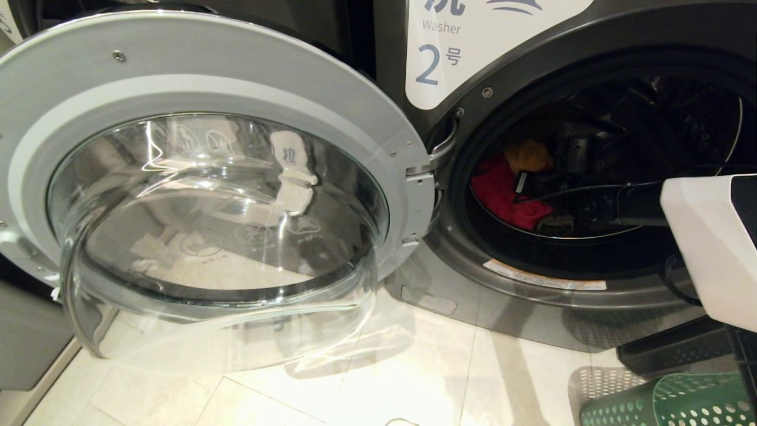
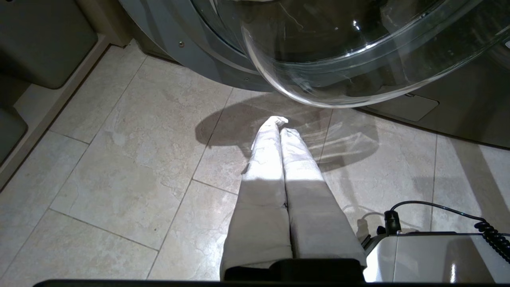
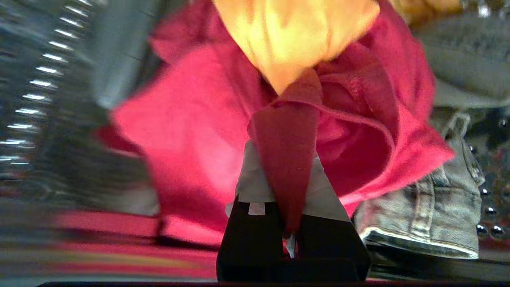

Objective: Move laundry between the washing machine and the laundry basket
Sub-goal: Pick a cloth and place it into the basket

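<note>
**Figure: Drawing a cloth from the drum**

Right gripper [image 3: 286,167], inside the washing machine [image 1: 532,296], is clamped on a fold of the red cloth [image 3: 191,139] beneath the orange cloth [image 3: 295,36]. Withdraw slowly, clearing the door rim, toward the laundry basket [image 1: 674,402]. Left gripper [image 2: 279,123] hangs closed, empty, over the floor.

The head camera looks down at the open door [image 1: 195,195] and drum mouth, the left wrist camera faces the floor [image 2: 119,167] under that same door, and the right wrist camera sits close against laundry [image 3: 191,131] inside the drum.
</note>
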{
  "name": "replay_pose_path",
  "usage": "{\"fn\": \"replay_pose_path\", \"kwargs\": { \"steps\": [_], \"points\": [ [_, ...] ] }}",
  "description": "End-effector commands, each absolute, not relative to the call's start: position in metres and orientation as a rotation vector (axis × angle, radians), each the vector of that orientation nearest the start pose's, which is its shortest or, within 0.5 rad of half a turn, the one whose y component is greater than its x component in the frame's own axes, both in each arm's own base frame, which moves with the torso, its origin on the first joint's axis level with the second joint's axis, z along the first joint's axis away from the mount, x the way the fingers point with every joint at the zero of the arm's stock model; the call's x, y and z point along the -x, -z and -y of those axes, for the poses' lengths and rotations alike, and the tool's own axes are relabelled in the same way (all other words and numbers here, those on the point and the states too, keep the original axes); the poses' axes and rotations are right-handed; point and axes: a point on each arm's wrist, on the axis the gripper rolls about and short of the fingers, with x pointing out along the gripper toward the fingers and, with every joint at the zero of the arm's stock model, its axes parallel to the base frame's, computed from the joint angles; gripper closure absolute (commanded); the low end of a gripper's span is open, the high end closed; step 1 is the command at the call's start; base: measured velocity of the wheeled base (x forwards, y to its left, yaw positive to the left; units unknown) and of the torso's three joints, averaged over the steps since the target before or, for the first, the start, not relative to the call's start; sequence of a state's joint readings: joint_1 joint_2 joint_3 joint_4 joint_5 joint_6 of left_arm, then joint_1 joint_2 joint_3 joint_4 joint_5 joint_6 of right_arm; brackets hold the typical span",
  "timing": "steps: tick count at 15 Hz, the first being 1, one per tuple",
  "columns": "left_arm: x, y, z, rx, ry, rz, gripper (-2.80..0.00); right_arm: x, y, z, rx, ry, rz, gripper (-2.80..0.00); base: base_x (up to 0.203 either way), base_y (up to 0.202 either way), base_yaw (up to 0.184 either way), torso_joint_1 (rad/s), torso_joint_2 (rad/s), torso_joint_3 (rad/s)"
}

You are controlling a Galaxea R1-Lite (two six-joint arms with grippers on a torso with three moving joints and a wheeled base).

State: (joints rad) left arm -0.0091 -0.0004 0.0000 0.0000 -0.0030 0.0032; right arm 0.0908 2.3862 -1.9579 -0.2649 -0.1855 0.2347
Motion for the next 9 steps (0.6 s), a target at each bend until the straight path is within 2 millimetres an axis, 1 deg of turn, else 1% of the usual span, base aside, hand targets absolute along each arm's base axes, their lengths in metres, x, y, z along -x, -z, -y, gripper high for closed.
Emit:
{"fn": "replay_pose_path", "kwargs": {
  "steps": [1, 3, 5, 6, 8, 9],
  "points": [
    [0.023, -0.075, 0.000, -0.003, 0.012, 0.000, 0.00, -0.492, -0.198, -0.052, -0.204, 0.108, -0.153, 0.00, 0.000, 0.000, 0.000, 0.000, 0.00, 0.000],
    [0.023, -0.075, 0.000, -0.003, 0.012, 0.000, 0.00, -0.472, -0.197, -0.066, -0.170, 0.131, -0.182, 0.00, 0.000, 0.000, 0.000, 0.000, 0.00, 0.000],
    [0.023, -0.075, 0.000, -0.003, 0.012, 0.000, 0.00, -0.451, -0.204, -0.084, -0.127, 0.131, -0.167, 0.00, 0.000, 0.000, 0.000, 0.000, 0.00, 0.000],
    [0.023, -0.075, 0.000, -0.003, 0.012, 0.000, 0.00, -0.439, -0.209, -0.089, -0.094, 0.120, -0.158, 0.00, 0.000, 0.000, 0.000, 0.000, 0.00, 0.000],
    [0.023, -0.075, 0.000, -0.003, 0.012, 0.000, 0.00, -0.423, -0.217, -0.090, -0.067, 0.111, -0.127, 0.00, 0.000, 0.000, 0.000, 0.000, 0.00, 0.000],
    [0.023, -0.075, 0.000, -0.003, 0.012, 0.000, 0.00, -0.417, -0.225, -0.089, -0.066, 0.110, -0.097, 0.00, 0.000, 0.000, 0.000, 0.000, 0.00, 0.000]
  ]
}}
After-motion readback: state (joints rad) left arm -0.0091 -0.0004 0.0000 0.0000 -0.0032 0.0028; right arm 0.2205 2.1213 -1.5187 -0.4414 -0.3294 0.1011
